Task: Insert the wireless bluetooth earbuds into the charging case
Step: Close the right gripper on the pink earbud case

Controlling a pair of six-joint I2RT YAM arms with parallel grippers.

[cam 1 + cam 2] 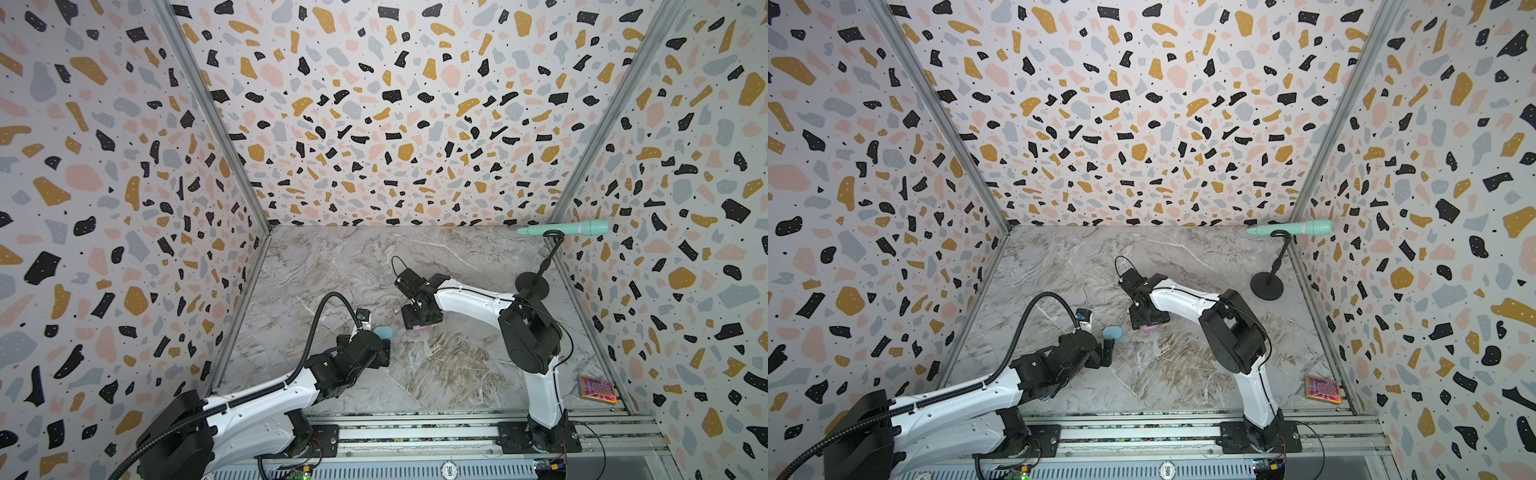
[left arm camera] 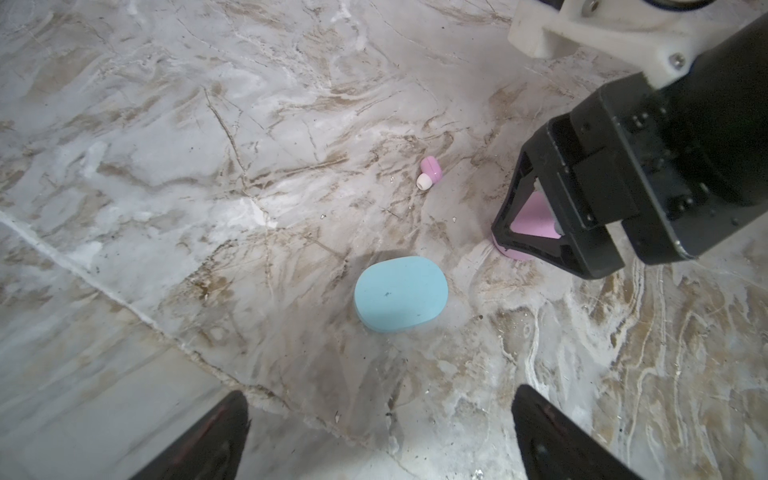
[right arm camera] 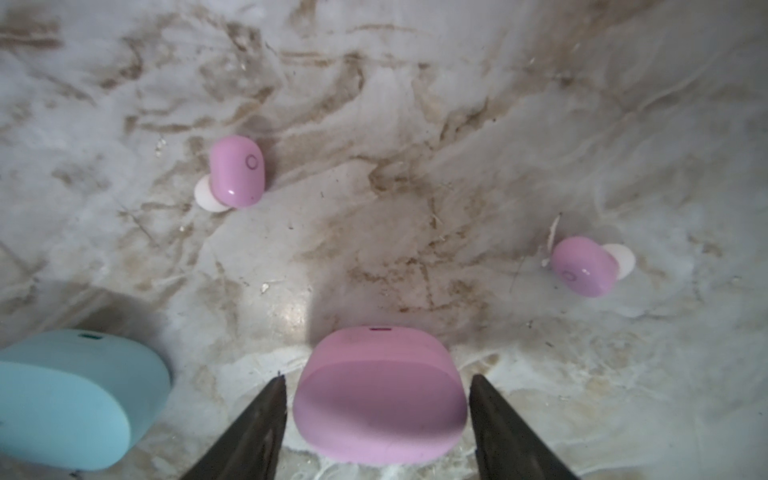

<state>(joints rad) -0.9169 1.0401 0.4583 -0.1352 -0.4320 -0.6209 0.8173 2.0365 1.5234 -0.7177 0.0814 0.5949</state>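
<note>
Jaws: right gripper (image 3: pixel 379 376) straddles the closed pale-pink oval plastic charging case (image 3: pixel 380 411) with slight gaps, probably to steady it. Left gripper (image 2: pixel 380 392) gapes wide. A glossy pink plastic earbud (image 3: pixel 237 170) and its twin (image 3: pixel 586 266) lie loose near that case.

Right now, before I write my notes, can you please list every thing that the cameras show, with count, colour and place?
charging case: one, pink, closed, on the table between the right jaws
second case: one, pale blue, closed, on the table ahead of the left jaws
earbuds: two, pink, loose on the table beyond the pink case
microphone: one, mint green, back right corner
stand: one, black, under the microphone
flat packet: one, orange and purple, front right corner
table: one, grey-brown marble
left jaws: open, empty
right jaws: open, one each side of the pink case
</note>
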